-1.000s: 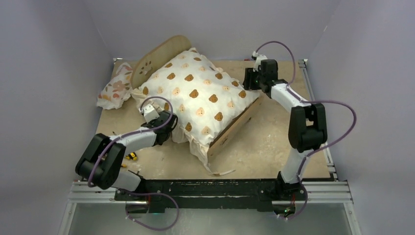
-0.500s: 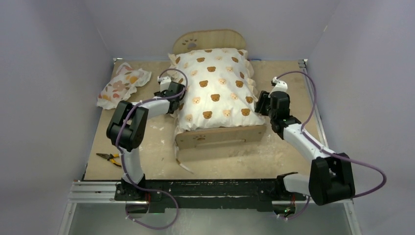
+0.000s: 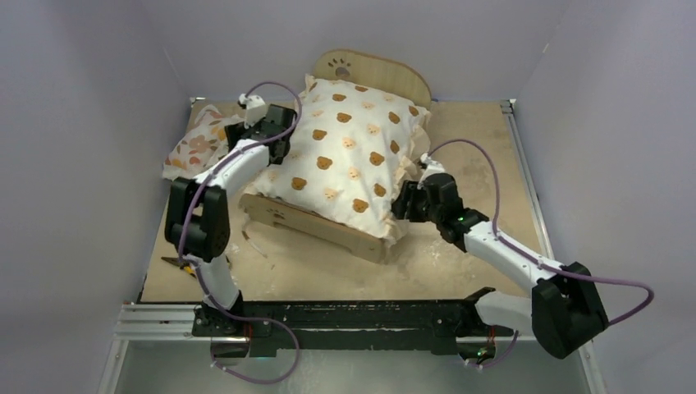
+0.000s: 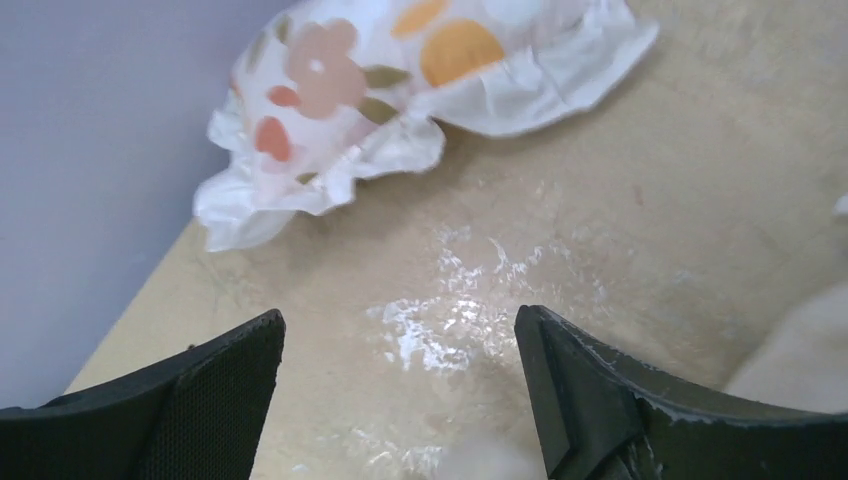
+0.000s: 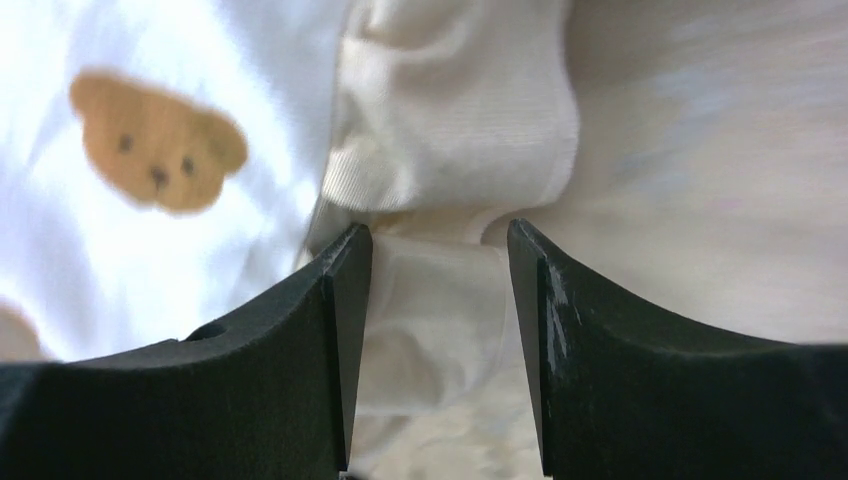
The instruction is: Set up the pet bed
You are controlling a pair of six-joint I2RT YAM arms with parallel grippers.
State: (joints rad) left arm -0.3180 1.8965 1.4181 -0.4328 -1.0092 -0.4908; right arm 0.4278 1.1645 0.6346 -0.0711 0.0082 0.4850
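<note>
The bed [image 3: 316,228] has swung round and now lies skewed between the grippers, with the cushion [image 3: 345,156] seated on it. The left gripper [image 4: 398,320] has drawn off the cushion. Its jaws stand wide and empty, and the pillow [image 4: 330,90] lies just ahead. The right gripper [image 5: 435,235] sits half open at the cushion's ruffled corner. Frill lies between its fingers, but whether it pinches cannot be told. The cushion hides the bed's base.

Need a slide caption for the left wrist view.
Left hand open above the table, ruffled floral pillow lying just ahead.
</note>
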